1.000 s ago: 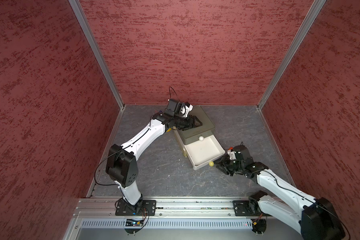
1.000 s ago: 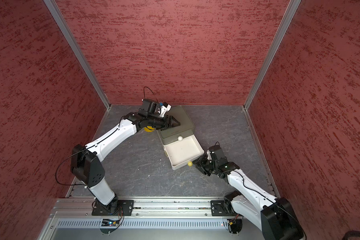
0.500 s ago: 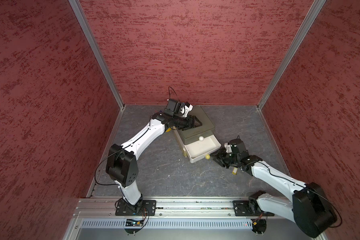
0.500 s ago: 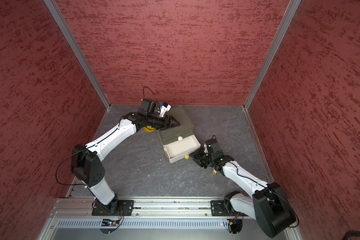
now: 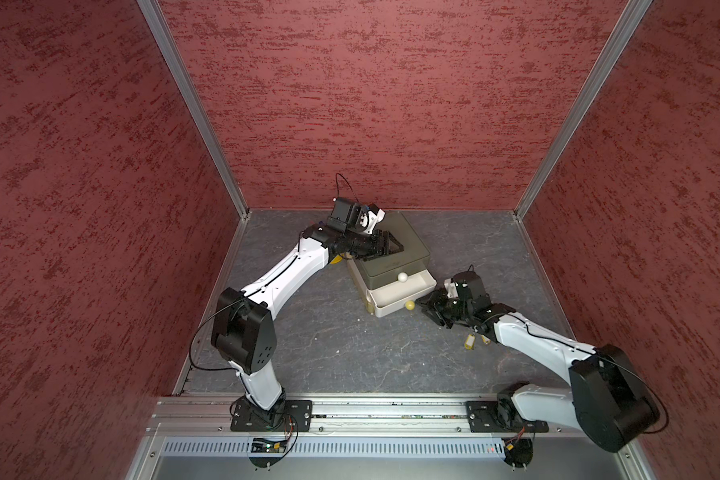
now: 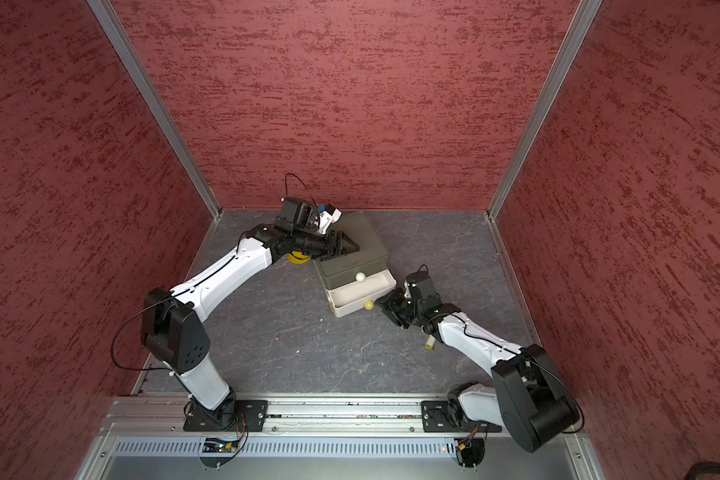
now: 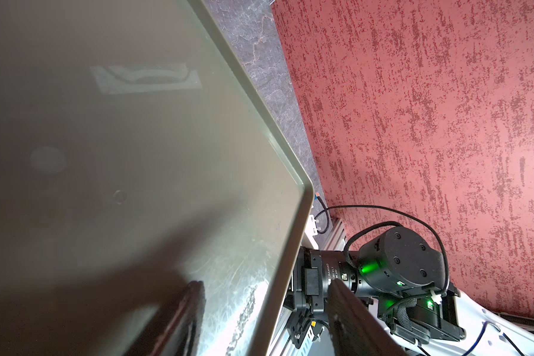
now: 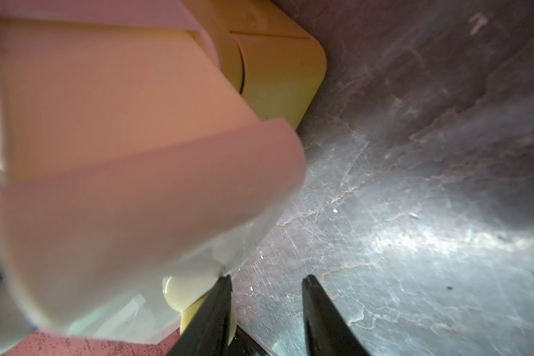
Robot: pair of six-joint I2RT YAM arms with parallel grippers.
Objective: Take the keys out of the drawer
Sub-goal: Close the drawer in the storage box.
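Note:
An olive drawer box (image 5: 395,243) (image 6: 356,249) stands at the back of the floor. Its white lower drawer (image 5: 391,296) (image 6: 352,296) is partly out, and the inside that shows is bare. Two yellow-tagged keys (image 5: 469,341) (image 6: 430,341) lie on the floor under my right forearm. My right gripper (image 5: 427,306) (image 8: 265,292) is open, low beside the drawer's yellow knob (image 5: 410,305) (image 8: 185,292), with only floor between its fingers. My left gripper (image 5: 391,246) (image 7: 265,285) is open on the box top (image 7: 105,154), one finger over it and one past the rim.
A yellow tape roll (image 6: 298,257) lies under my left forearm beside the box. The upper drawer has a white knob (image 5: 402,276). Red walls enclose the grey floor on three sides, and a metal rail (image 5: 391,415) runs along the front.
The lower drawer has slid inward and stands less far out. My right gripper has moved toward the box with it, uncovering the yellow keys behind it. The left arm has not moved.

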